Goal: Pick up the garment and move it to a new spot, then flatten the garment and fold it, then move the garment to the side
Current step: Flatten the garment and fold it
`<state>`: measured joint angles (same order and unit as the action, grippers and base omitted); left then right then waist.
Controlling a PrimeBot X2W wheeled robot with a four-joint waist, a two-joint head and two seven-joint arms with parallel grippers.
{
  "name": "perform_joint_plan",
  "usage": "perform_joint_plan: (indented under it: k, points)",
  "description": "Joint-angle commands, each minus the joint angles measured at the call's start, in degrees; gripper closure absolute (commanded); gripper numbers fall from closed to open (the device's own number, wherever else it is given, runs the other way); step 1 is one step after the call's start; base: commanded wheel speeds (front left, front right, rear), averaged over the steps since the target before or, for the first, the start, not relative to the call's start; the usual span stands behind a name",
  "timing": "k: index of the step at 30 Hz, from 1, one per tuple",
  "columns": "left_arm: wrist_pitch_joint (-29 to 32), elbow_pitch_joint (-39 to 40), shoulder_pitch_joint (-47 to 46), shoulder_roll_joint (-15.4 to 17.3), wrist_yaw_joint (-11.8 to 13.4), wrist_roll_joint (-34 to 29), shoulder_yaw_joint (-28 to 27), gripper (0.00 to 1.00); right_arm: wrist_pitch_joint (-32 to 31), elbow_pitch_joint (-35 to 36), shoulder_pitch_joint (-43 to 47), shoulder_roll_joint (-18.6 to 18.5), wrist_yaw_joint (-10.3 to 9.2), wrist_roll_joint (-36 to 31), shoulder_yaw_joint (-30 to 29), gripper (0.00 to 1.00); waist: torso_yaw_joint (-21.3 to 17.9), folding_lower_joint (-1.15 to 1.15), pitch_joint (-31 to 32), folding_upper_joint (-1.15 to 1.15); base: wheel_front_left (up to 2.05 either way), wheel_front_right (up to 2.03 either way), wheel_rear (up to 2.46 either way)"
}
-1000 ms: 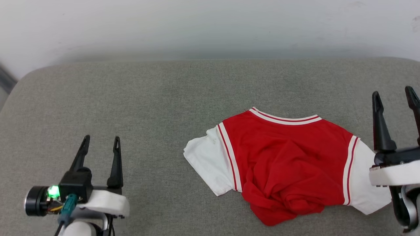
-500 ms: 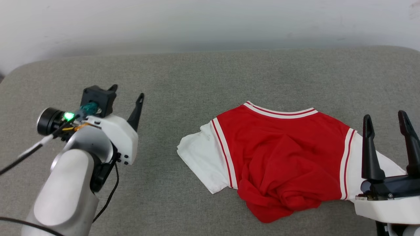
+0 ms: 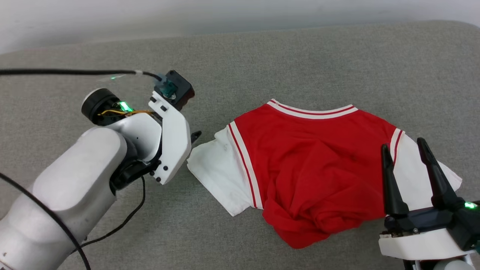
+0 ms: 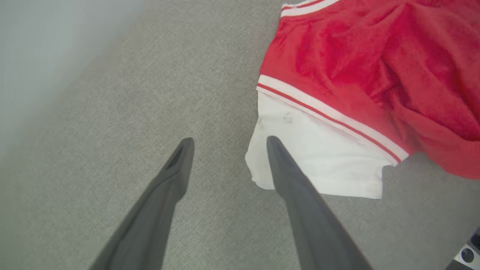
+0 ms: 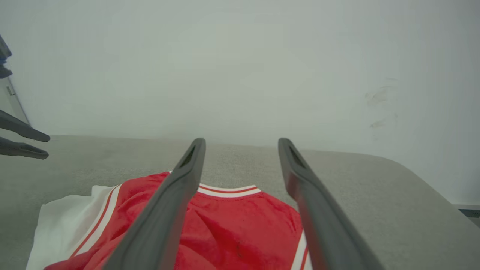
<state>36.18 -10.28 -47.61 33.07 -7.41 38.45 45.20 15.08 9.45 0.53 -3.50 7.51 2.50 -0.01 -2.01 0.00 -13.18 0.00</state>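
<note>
The garment (image 3: 315, 161) is a red shirt with white sleeves and striped trim, lying crumpled on the grey cushion (image 3: 262, 60). Its lower hem is bunched up near the front. In the left wrist view my left gripper (image 4: 229, 141) is open. One fingertip (image 4: 273, 144) hangs over the outer edge of the white left sleeve (image 4: 318, 161), the other over bare cushion. My right gripper (image 3: 403, 144) is open at the lower right, its fingers pointing over the white right sleeve (image 3: 412, 176). In the right wrist view the right gripper (image 5: 242, 141) frames the garment (image 5: 240, 232) and its collar.
A pale wall (image 3: 225, 15) runs along the cushion's far edge. A black cable (image 3: 75, 71) trails from my left wrist (image 3: 168, 138) across the left of the cushion. My left gripper (image 5: 47, 145) shows at the left edge of the right wrist view.
The head camera has tilted down. My left arm has swung forward and to the right, reaching the garment's left sleeve. My right gripper has come in over the right sleeve. Both stay open.
</note>
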Motion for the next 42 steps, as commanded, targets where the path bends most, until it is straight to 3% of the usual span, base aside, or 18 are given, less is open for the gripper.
perform_joint_plan:
  k: [1,6,13,21,23,24,31,42]
  points:
    - [2.08,0.13,-1.98,0.78,0.02,2.09,2.56,0.0,0.12,-0.2,-0.46,0.31,-0.03,-0.33,0.56,0.0,-0.67,0.0,-1.21,0.0,0.0,0.0,0.0]
    - [7.73,-0.89,-8.08,3.42,0.01,7.62,12.32,0.0,0.12,-0.87,-2.35,0.52,-0.03,-0.48,2.42,0.0,-1.95,0.0,-3.72,0.0,0.0,0.0,0.0]
    - [12.09,-5.43,-15.01,3.88,0.01,13.87,23.0,0.0,0.12,-1.46,-4.93,0.65,-0.03,-0.8,4.45,0.0,-3.57,0.0,-7.68,0.0,0.0,0.0,0.0]
    - [14.39,-9.91,-13.51,2.94,0.09,15.63,28.77,0.0,0.12,-2.37,-7.0,0.71,-0.03,-0.85,6.78,0.0,-5.02,0.0,-9.96,0.0,0.0,0.0,0.0]
    - [14.42,-9.53,-12.51,2.92,0.08,15.6,29.08,0.89,0.12,-2.6,-7.03,0.72,-0.04,-0.92,6.62,0.0,-4.91,0.0,-9.68,0.0,0.0,0.0,0.0]
    - [14.12,-9.36,-12.29,2.76,0.08,16.03,29.1,1.0,0.12,-2.78,-6.93,0.72,-0.03,-0.95,6.44,0.0,-4.71,0.0,-9.39,0.0,0.0,0.0,0.0]
    - [9.14,-7.01,-14.34,4.02,0.06,17.03,28.27,1.0,0.12,-3.67,-4.81,0.71,-0.03,-0.93,5.82,0.0,-1.73,0.0,-5.69,0.0,0.0,0.0,0.0]
    - [4.16,-10.3,-11.94,13.47,0.07,22.17,28.15,1.0,0.13,-4.47,-2.84,0.7,-0.03,-0.61,5.52,0.0,2.36,0.0,-2.2,0.0,0.0,0.0,0.0]
